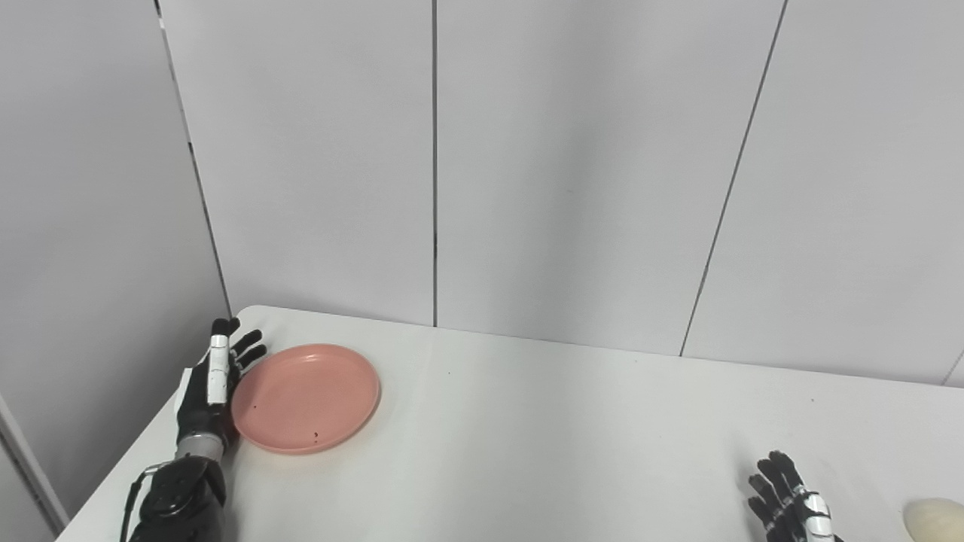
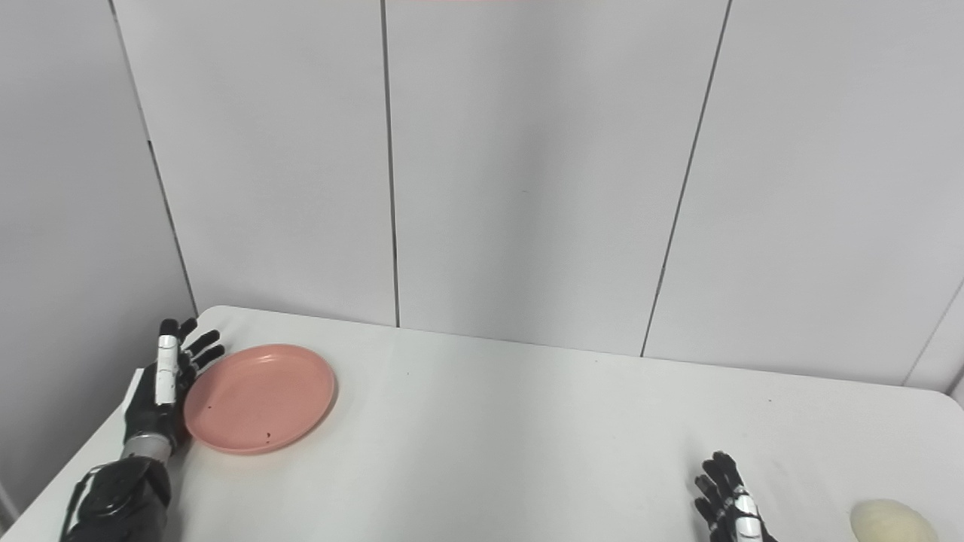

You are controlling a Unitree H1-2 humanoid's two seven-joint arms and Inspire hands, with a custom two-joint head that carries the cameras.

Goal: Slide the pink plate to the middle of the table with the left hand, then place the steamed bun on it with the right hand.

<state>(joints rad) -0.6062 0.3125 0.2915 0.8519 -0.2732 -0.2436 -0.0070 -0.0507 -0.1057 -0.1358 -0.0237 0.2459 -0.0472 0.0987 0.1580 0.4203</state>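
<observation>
The pink plate (image 1: 307, 397) lies flat on the white table (image 1: 527, 436) at the far left. My left hand (image 1: 215, 380) stands on edge against the plate's left rim, open, fingers straight and pointing away from me. A pale cream steamed bun (image 2: 892, 521) rests on the table at the bottom right. My right hand (image 2: 727, 500) is open with fingers apart, just left of the bun and not touching it; its lower part is cut off by the picture's bottom edge.
Grey wall panels (image 1: 572, 165) rise right behind the table's far edge. The table's left edge runs close beside my left hand. A bare stretch of tabletop lies between the plate and my right hand.
</observation>
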